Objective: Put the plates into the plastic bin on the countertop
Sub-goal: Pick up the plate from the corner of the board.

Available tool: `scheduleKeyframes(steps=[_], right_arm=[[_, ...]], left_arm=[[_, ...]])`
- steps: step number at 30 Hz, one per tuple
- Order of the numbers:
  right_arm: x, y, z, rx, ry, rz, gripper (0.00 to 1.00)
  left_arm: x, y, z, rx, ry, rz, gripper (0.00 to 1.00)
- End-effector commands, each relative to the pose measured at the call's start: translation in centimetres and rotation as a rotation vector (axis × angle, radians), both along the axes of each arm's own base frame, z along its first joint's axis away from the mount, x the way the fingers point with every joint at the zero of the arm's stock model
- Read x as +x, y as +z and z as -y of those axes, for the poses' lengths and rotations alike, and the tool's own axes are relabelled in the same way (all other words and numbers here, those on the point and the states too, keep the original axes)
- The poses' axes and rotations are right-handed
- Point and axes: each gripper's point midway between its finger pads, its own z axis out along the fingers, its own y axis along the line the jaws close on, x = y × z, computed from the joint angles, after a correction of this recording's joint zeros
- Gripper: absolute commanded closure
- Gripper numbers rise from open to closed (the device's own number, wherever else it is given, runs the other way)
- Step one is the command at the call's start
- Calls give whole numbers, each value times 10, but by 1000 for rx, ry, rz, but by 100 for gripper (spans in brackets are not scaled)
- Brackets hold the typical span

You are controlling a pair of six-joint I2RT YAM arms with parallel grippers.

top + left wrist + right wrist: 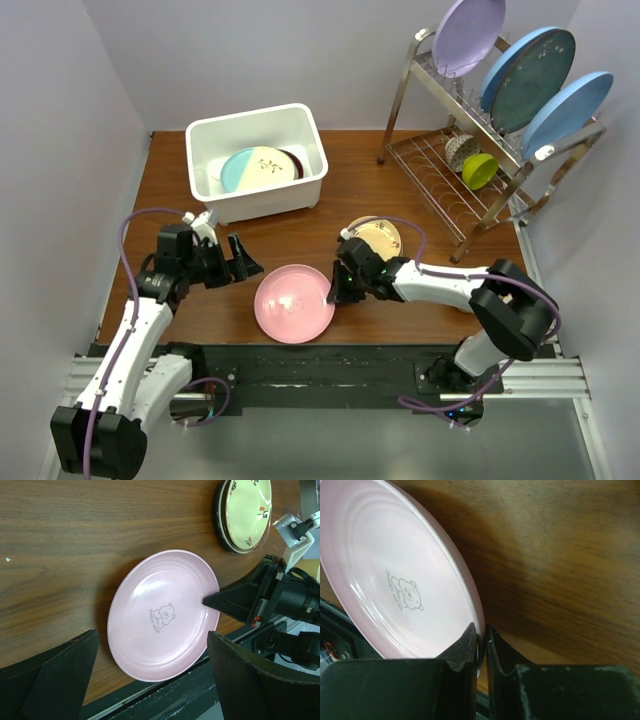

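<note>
The right gripper [338,286] clamps the pink plate's [293,303] right rim on the table [390,322]; the left gripper [243,262] (fingers spread) hovers just beside it.

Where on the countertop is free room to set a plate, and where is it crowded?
Bare wood: between the plastic bin and the dish rack, and by the edge right of the pink plate. Crowded: the middle; the right gripper pinches that plate, near the left gripper and cream plate.

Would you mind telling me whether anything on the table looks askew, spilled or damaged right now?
The round pink plate sits askew: the right gripper pinches its rim, tipping that side up off the dark wooden tabletop, close to the near edge. Nothing looks spilled or broken.
</note>
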Motion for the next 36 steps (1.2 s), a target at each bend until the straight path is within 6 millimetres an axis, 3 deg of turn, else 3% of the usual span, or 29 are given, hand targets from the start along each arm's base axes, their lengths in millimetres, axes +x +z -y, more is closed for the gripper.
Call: scheduleKeyframes(steps=[1,18,29,33,36], right_arm=[[2,17,8,-8,-3,54,100],[5,78,7,90,-24,140,100],[7,110,6,168,-37,199,100],[8,119,4,191,-34,216,100],[9,122,2,199,-33,221,100]], left_arm=[[0,3,4,-24,-15,32,6],[-5,-1,9,-53,-30,17,8],[-14,-1,26,-139,-114,19,10],[-16,1,31,-159,-141,21,16],[-17,4,34,-178,-152,33,28]])
